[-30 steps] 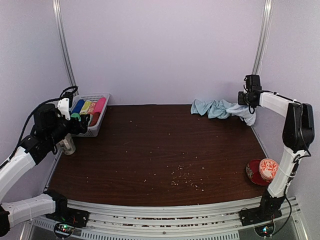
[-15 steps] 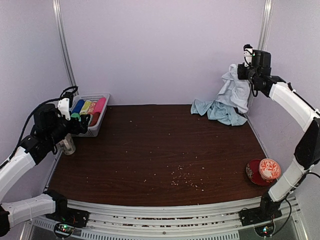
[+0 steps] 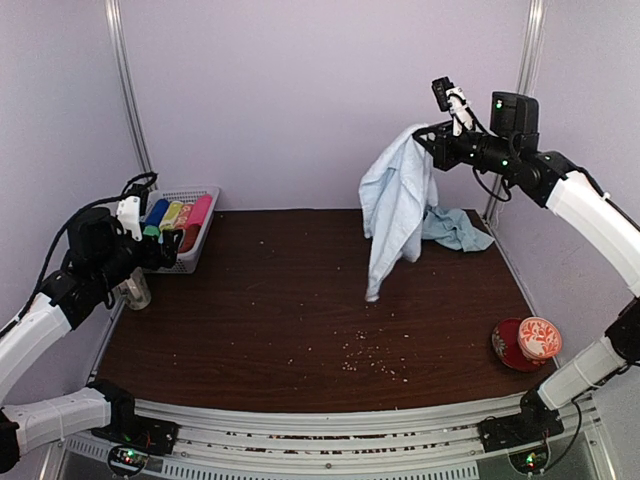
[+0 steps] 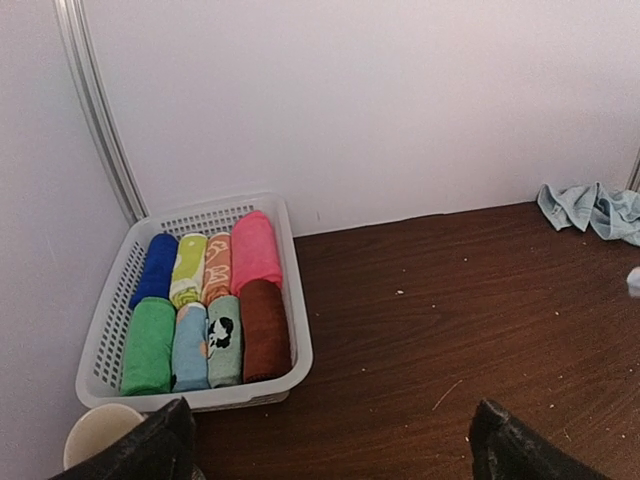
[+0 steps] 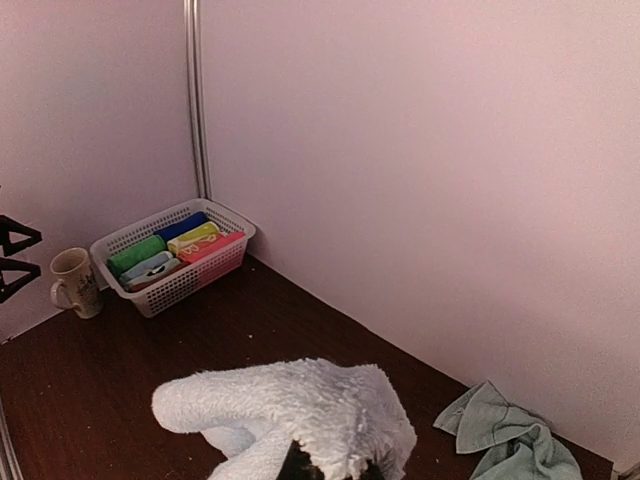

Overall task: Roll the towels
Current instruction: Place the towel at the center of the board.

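Note:
A pale light-blue towel (image 3: 395, 210) hangs full length from my right gripper (image 3: 425, 135), high above the table's back right. That gripper is shut on the towel's top edge. In the right wrist view the held towel (image 5: 300, 410) bunches just beyond the fingers, whose dark tips show at the bottom edge. A second pale towel (image 3: 455, 228) lies crumpled on the table by the back wall; it also shows in both wrist views, as towel (image 5: 505, 440) and towel (image 4: 595, 208). My left gripper (image 3: 160, 248) hovers at the far left near the basket, and in its wrist view the left gripper (image 4: 335, 450) stands wide open and holds nothing.
A white basket (image 3: 190, 262) with several coloured rolls sits at the back left; its rim (image 4: 298, 330) is close to my left fingers. A mug (image 3: 135, 290) stands beside it. A red dish with a patterned cup (image 3: 528, 342) sits at the front right. Crumbs dot the table's middle.
My right gripper rose and swung left from the back right corner, pulling one towel off the pile until it hangs free. The left arm has not moved.

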{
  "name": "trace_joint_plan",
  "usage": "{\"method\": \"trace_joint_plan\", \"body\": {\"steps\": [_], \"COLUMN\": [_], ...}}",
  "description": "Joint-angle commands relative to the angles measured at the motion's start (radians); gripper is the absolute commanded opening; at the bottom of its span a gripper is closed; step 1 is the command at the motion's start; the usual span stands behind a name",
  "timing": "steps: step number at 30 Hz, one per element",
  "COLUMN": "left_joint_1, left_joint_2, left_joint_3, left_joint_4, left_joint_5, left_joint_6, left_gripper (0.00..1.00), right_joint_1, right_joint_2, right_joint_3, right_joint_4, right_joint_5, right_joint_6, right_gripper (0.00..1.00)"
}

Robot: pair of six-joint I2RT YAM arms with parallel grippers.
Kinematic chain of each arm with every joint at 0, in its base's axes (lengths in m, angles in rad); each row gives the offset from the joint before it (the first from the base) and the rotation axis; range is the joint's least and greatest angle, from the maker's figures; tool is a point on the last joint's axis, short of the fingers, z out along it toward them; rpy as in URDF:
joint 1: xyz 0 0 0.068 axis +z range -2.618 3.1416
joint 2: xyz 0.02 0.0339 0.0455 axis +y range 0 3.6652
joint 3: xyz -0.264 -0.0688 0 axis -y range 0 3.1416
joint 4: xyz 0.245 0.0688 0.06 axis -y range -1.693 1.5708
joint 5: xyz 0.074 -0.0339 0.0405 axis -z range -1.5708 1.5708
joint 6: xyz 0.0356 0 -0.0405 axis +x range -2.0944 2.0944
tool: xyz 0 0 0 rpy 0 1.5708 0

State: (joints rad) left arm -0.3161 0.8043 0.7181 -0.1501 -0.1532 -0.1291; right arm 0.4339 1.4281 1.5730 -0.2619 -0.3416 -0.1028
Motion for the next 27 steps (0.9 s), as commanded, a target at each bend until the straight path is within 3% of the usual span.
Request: {"method": "trace_joint_plan", "body": {"steps": [1, 10, 17, 22, 27], "left_joint_1": [0.004, 0.002, -0.101, -0.266, -0.419], "left_joint_2": [0.005, 0.072, 0.182, 0.243, 0.456], "left_joint_3": [0.001, 0.008, 0.096, 0.062, 0.135], "left_joint_4": [0.050, 0.041, -0.024, 0.109, 0.180], "left_joint_5": [0.024, 0.112, 0.134, -0.010, -0.220], "left_joint_6": [0.009, 0.008, -0.103, -0.188, -0.144], "left_gripper": [0.98, 0.98, 0.98, 0.98, 0.98], "right_joint_1": [0.002, 0.006, -0.006, -0.064, -0.122], "right_joint_2": [0.019, 0.272, 0.333, 0.273, 0.263], "right_joint_3": [-0.031, -0.107, -0.110, -0.173, -0.211], "right_joint_4": [0.011, -0.029, -0.159, -0.157, -0.175], "right_joint_5": [-0.216, -0.191, 0.065, 0.097, 0.171], "right_joint_6": [0.056, 0.028, -0.084, -0.097, -0.103], "right_gripper": [0.00, 0.00, 0.00, 0.00, 0.00]}}
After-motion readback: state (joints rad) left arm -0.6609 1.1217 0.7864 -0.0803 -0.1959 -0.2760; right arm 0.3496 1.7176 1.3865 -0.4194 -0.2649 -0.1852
